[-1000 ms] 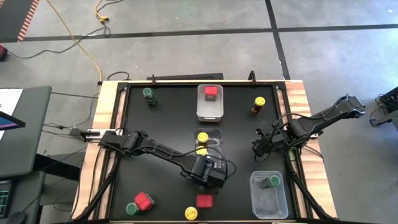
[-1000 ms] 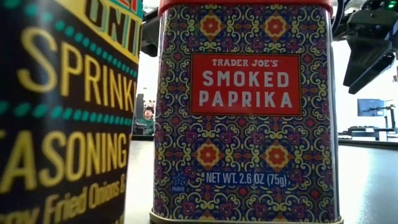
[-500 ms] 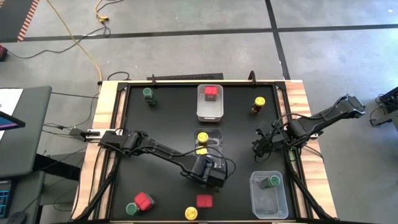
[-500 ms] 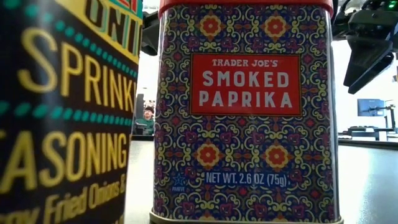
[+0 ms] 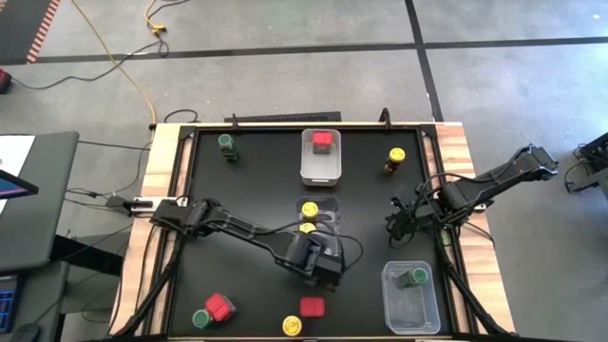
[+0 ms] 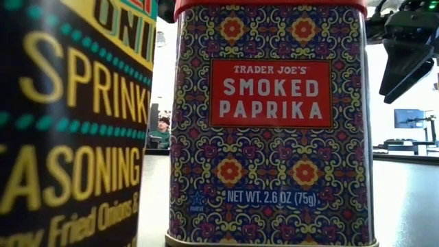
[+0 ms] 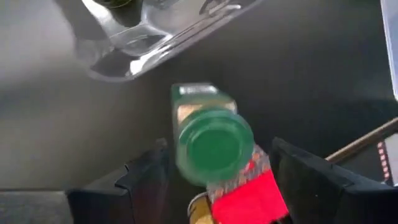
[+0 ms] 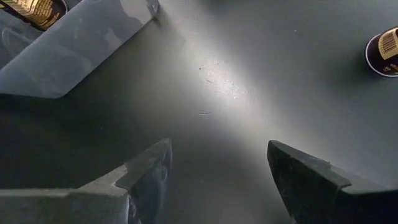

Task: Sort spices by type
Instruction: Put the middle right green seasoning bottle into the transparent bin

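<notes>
**Spice sorting, left arm over the table's middle**

From above, we see the left gripper (image 5: 318, 266) near the table's centre, just beside the clear bin (image 5: 319, 220) holding two yellow-lidded jars (image 5: 309, 209). Its wrist view shows its fingers (image 7: 146, 183) parted, a green-lidded jar (image 7: 211, 144) and a red-topped tin (image 7: 249, 198) beyond them. The right gripper (image 5: 397, 220) waits open over bare mat.

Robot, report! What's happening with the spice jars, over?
Left gripper jaws open, green-lidded jar between them, not gripped. Right gripper open, waiting above bare table. Red tin close beside the jar.
</notes>
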